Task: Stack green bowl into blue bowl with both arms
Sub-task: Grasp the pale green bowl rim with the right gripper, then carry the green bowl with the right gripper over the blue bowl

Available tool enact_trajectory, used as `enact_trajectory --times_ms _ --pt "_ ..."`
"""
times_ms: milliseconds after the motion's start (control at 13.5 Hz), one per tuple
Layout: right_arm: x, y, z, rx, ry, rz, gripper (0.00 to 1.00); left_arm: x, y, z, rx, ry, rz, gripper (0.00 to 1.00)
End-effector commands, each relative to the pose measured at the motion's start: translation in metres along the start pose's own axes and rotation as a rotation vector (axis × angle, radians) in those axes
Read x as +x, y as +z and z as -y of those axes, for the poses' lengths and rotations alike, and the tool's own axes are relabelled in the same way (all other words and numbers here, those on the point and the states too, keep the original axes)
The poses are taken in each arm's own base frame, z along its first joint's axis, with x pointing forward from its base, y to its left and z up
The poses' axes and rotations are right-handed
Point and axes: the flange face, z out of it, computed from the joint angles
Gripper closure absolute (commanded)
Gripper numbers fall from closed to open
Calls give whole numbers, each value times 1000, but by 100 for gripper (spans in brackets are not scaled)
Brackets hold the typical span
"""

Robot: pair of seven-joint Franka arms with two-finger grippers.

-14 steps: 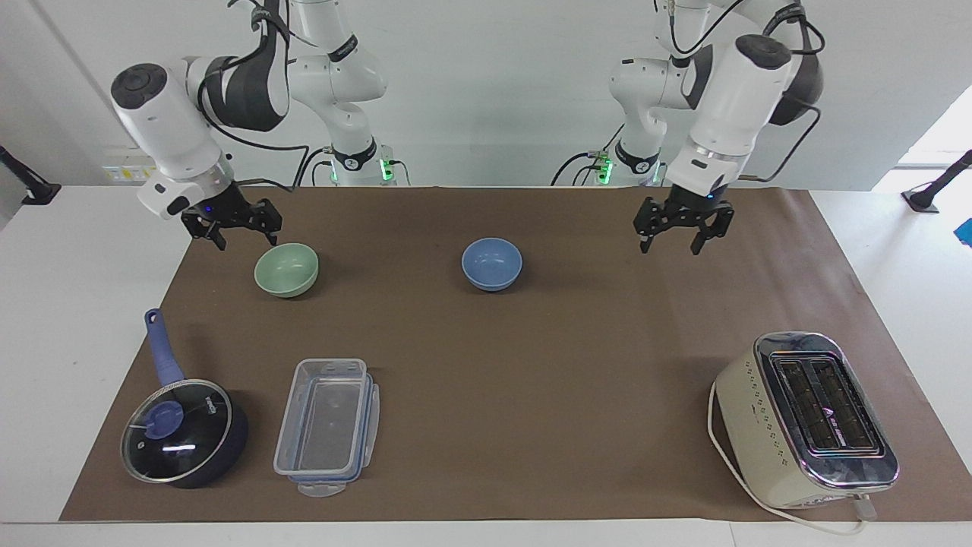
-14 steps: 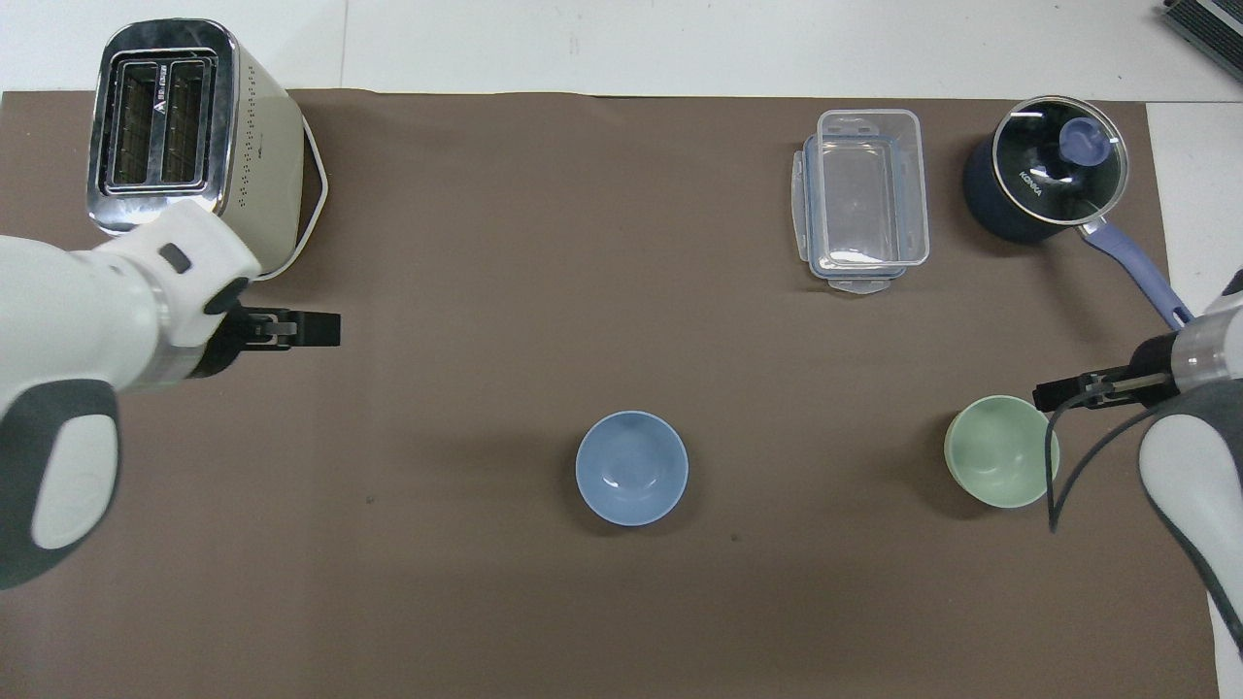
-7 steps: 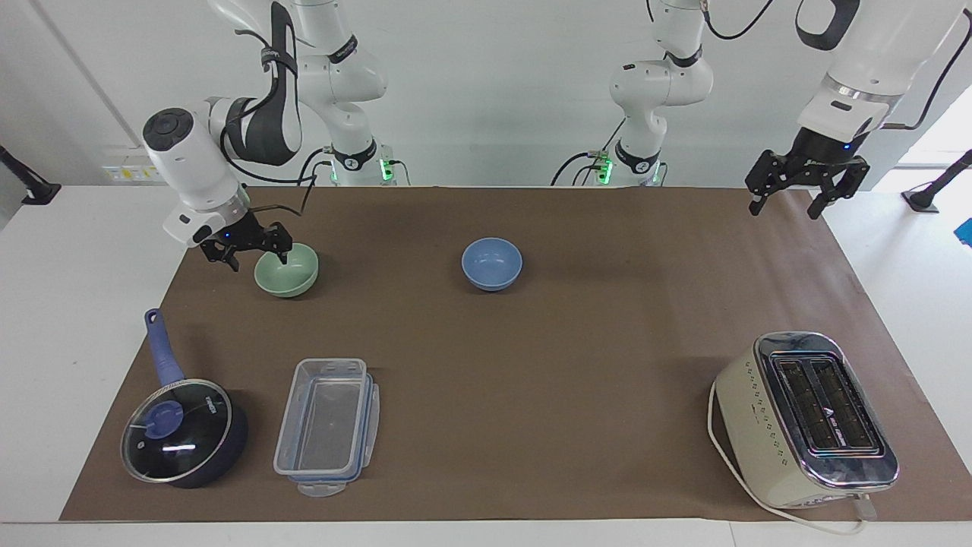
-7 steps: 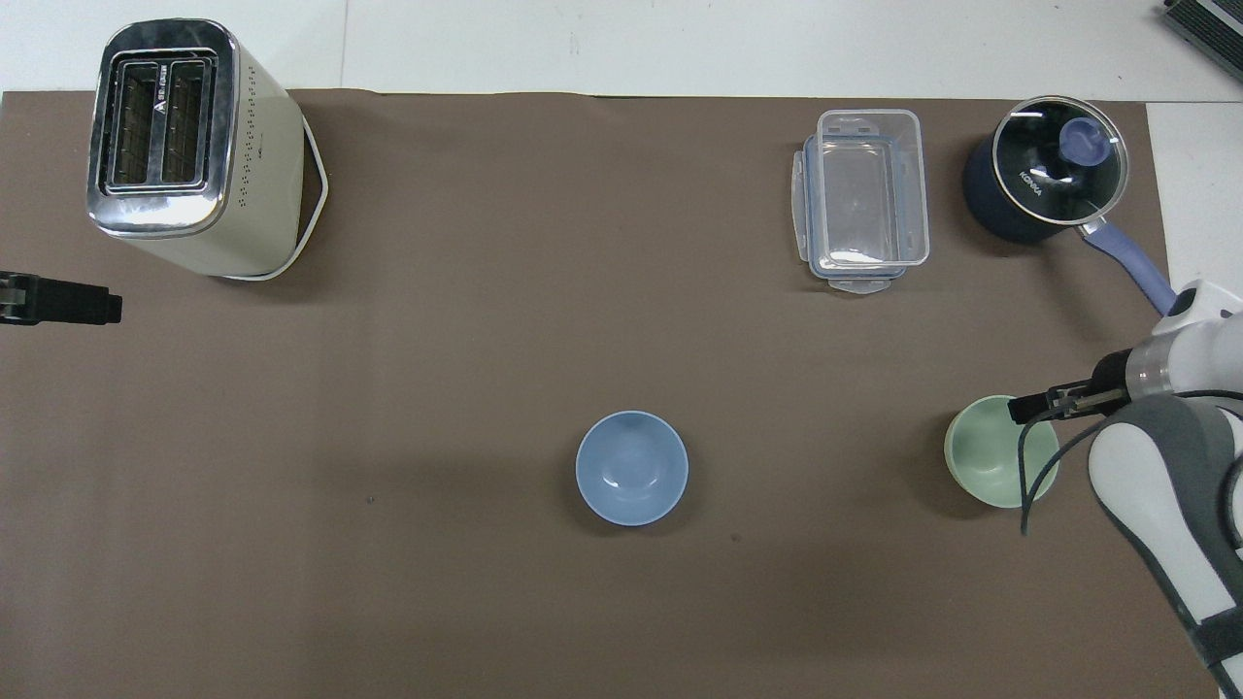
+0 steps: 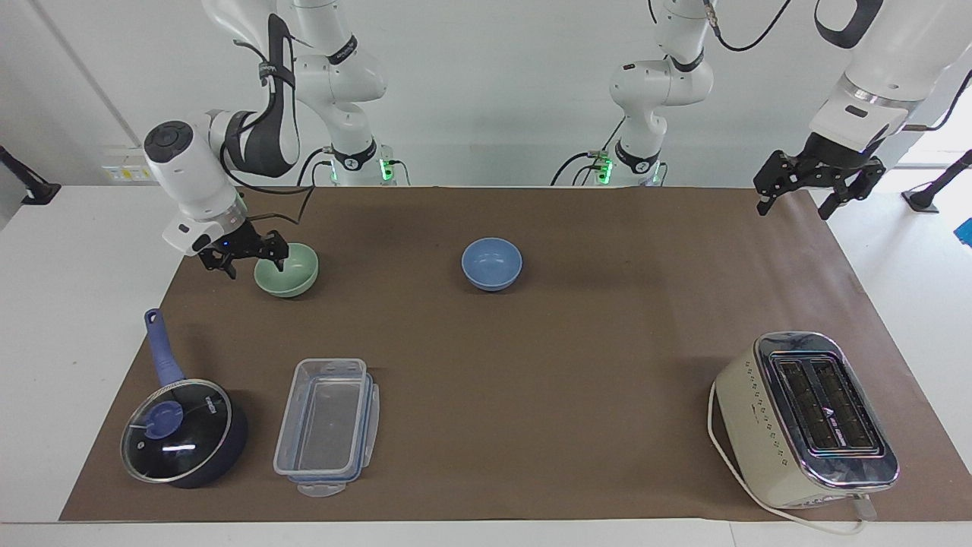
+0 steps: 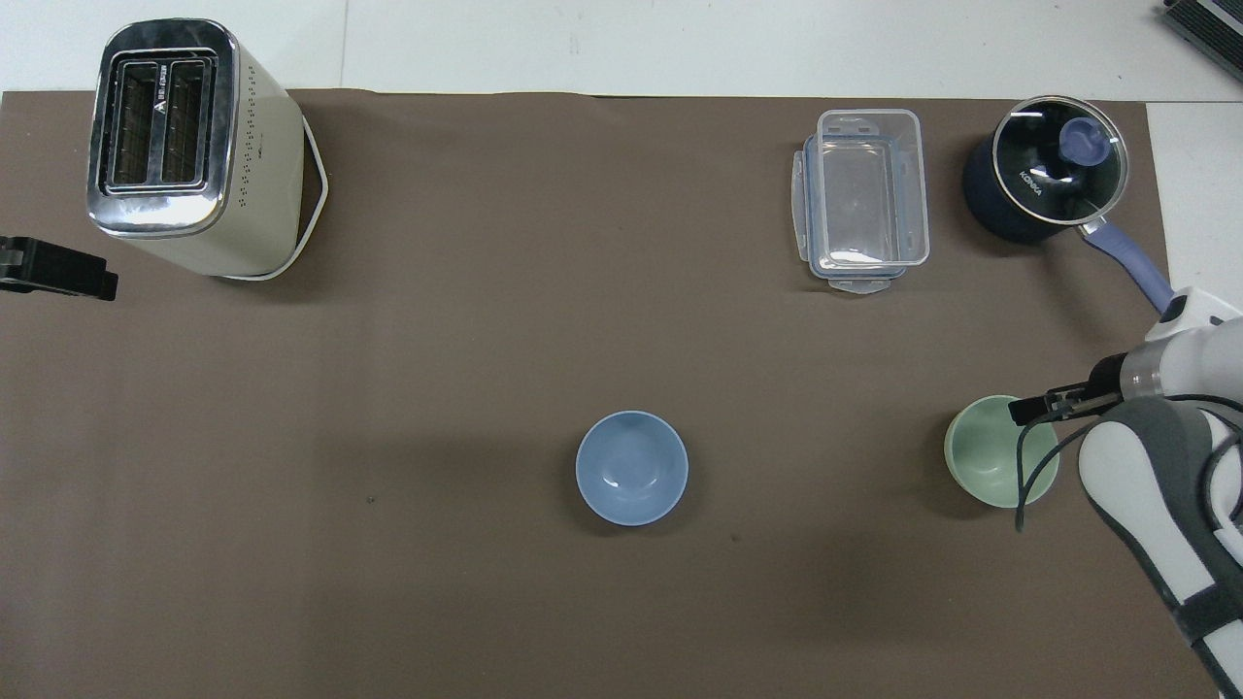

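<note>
The green bowl [image 5: 288, 270] stands upright on the brown mat toward the right arm's end; it also shows in the overhead view [image 6: 995, 466]. My right gripper [image 5: 254, 267] is open above its rim, still coming down; in the overhead view the right gripper [image 6: 1020, 413] covers the rim. The blue bowl [image 5: 491, 263] stands empty mid-table, also in the overhead view [image 6: 631, 468]. My left gripper [image 5: 792, 213] is open and empty, raised over the mat's edge at the left arm's end; its tip shows in the overhead view [image 6: 97, 282].
A cream toaster [image 5: 809, 419] stands farthest from the robots at the left arm's end. A clear plastic box [image 5: 326, 425] and a dark-blue lidded saucepan [image 5: 182, 433] lie farther from the robots than the green bowl.
The right gripper has come down toward the green bowl's rim but is still above it. The left arm has swung up and out from mid-table to the mat's edge.
</note>
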Motion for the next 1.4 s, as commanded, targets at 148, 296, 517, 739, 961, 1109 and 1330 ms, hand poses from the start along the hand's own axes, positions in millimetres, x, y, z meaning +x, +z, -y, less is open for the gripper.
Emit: enact_trajectory --times_ms 148,296,517,739,961,1109,1330 --pt "-27 40 -10 -5 -60 -5 0 -8 0 -9 14 24 40 0" --pt "-31 44 -9 4 -95 10 56 -13 0 -8 13 18 51 0" --pt "-31 44 -10 6 -85 12 100 -14 -1 -8 13 13 57 0" --pt "-27 41 -13 3 -73 8 100 -14 -1 -6 13 7 57 0" --pt "-9 9 -9 12 -48 29 100 -13 -1 -11 11 16 55 0" --pt "9 -21 -2 27 -27 22 100 -14 -1 -6 12 7 54 0" --pt "28 -52 22 61 5 20 100 -14 -1 -2 12 -1 53 0"
